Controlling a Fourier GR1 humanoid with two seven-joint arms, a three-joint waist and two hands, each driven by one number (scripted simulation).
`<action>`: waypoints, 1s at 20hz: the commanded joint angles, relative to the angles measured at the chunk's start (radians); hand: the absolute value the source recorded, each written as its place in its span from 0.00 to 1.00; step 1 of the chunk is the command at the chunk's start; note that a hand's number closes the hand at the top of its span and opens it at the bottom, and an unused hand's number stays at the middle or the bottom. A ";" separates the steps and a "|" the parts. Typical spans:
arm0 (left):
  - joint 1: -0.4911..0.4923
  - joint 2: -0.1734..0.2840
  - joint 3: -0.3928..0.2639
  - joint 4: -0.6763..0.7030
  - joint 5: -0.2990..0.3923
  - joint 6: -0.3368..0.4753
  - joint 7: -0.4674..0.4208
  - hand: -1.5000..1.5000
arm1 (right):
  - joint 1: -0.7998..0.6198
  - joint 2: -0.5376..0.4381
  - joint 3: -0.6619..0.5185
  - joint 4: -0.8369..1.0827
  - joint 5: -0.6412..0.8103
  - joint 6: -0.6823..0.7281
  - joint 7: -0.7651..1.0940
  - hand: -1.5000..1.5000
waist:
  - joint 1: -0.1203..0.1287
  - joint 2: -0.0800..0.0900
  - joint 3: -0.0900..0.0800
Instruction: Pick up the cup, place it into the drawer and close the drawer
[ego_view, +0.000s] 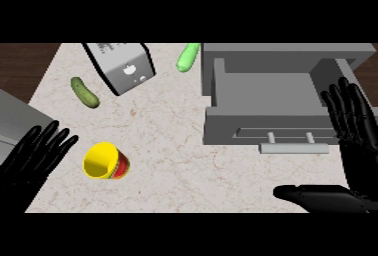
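Yellow cup (104, 161) stands upright on the counter; grey drawer (267, 102) stands open.

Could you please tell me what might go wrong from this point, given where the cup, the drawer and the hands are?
1. The yellow cup with a red band stands upright on the marble counter, so it might tip over when the open left hand closes on it.
2. The open grey drawer is across the counter; the carry could clip its front wall.
3. The open right hand beside the drawer may hinder closing.
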 joint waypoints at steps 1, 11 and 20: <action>0.004 0.017 0.064 0.105 -0.021 -0.061 -0.022 0.00 | -0.007 -0.022 -0.062 0.054 -0.053 0.037 -0.060 0.00 | -0.001 0.000 0.000; -0.071 -0.051 0.108 0.448 -0.401 -0.075 -0.308 0.00 | 0.010 0.000 -0.041 0.076 -0.015 0.032 -0.085 0.00 | -0.005 0.001 0.000; -0.192 -0.045 0.094 0.848 -0.669 -0.007 -0.626 0.00 | 0.010 -0.013 -0.057 0.030 -0.025 0.052 -0.049 0.00 | -0.010 0.001 -0.001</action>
